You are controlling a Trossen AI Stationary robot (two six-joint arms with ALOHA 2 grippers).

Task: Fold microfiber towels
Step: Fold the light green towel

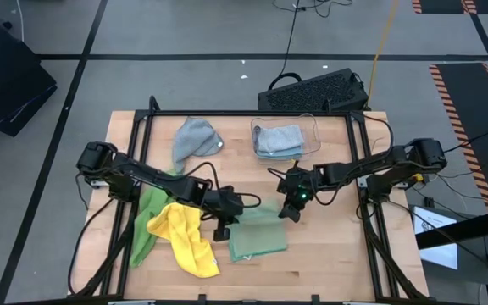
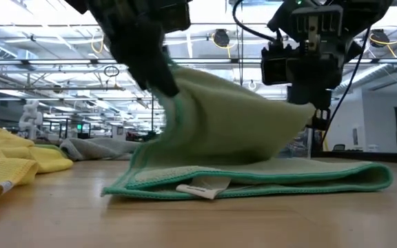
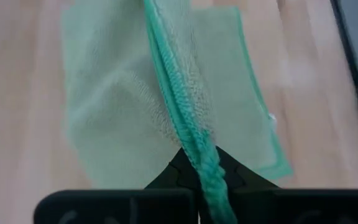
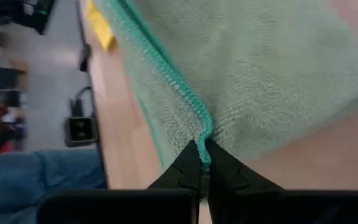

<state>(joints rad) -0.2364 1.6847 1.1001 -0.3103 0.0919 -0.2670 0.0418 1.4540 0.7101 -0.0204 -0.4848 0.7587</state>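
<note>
A sage green towel [image 1: 257, 235] lies near the table's middle, doubled over. Its lower layer [image 2: 253, 180] rests flat on the wood, and its upper layer [image 2: 233, 117] is raised like a tent. My left gripper [image 1: 224, 227] is shut on the raised edge at the towel's left. My right gripper [image 1: 291, 212] is shut on the same edge at the towel's far right. A yellow towel [image 1: 189, 239] and a bright green towel [image 1: 146, 222] lie in a heap to the left. A grey towel [image 1: 196, 140] lies crumpled at the far left. My left gripper pinches the towel's stitched green hem [image 3: 194, 146] between its two fingertips, slanting down from the table's left. The hem runs on away from the fingers. That corner is lifted clear, and the cloth slopes down to the layer on the table. My right gripper pinches the stitched hem [image 4: 202, 138] between its two fingertips, slanting down from the table's right and far side. The held edge is lifted off the table, and the cloth falls away from it in a slack slope [image 2: 288, 131] onto the lower layer.
A clear plastic bin [image 1: 310, 127] at the far middle holds a light blue towel [image 1: 278, 140]. A black mesh chair sits beyond the table's far edge. Bare wood [image 1: 329, 263] lies at the near right. A white tag [image 2: 202, 187] shows on the towel's near edge.
</note>
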